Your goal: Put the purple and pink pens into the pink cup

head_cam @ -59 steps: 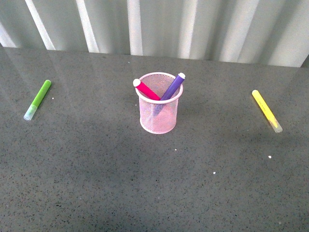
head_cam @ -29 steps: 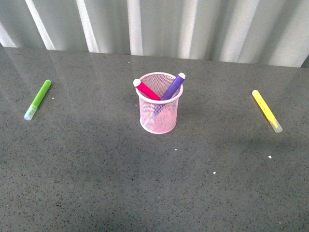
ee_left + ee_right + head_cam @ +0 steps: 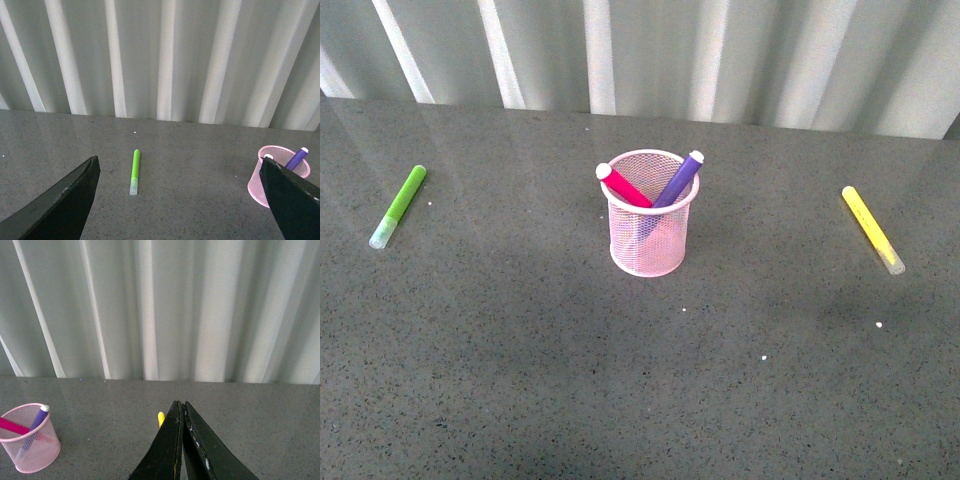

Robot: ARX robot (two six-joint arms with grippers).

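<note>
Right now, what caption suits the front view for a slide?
Pink pen and purple pen stand in the pink cup.

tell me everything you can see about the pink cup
The pink cup is a light-pink wire-mesh cylinder with a rolled rim, standing upright on the grey speckled table, near its middle. Inside lean the pink pen and the purple pen, crossing, their ends poking above the rim. No gripper touches it.

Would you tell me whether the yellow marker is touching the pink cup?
Apart: the front view shows bare table between the yellow marker and the pink cup.
</note>
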